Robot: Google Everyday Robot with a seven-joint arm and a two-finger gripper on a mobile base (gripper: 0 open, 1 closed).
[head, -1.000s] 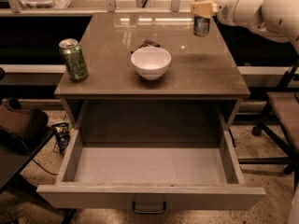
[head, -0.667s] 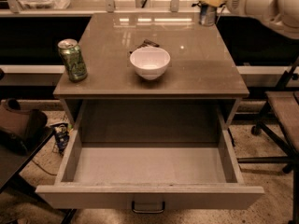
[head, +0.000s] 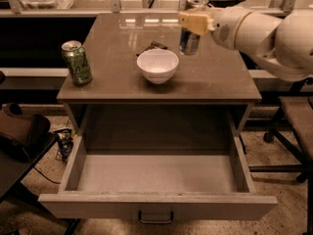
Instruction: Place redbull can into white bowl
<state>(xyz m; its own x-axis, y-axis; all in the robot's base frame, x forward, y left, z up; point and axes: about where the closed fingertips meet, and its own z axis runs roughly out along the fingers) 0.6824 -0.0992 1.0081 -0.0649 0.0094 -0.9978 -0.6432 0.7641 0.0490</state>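
Observation:
The redbull can [head: 190, 39] is slim and silver-blue, held upright in the air by my gripper [head: 194, 22], which is shut on its upper part. The can hangs above the tabletop, a little right of and behind the white bowl [head: 157, 65]. The bowl stands empty near the middle of the brown table [head: 215, 77]. My white arm reaches in from the right edge of the view.
A wider green can [head: 77, 62] stands at the table's left front corner. A small dark object [head: 151, 46] lies just behind the bowl. The table's drawer [head: 156, 175] is pulled fully open below. A chair [head: 293, 116] stands at the right.
My gripper has carried the redbull can left and toward the bowl, from above the table's back right corner. The bowl and green can have not moved.

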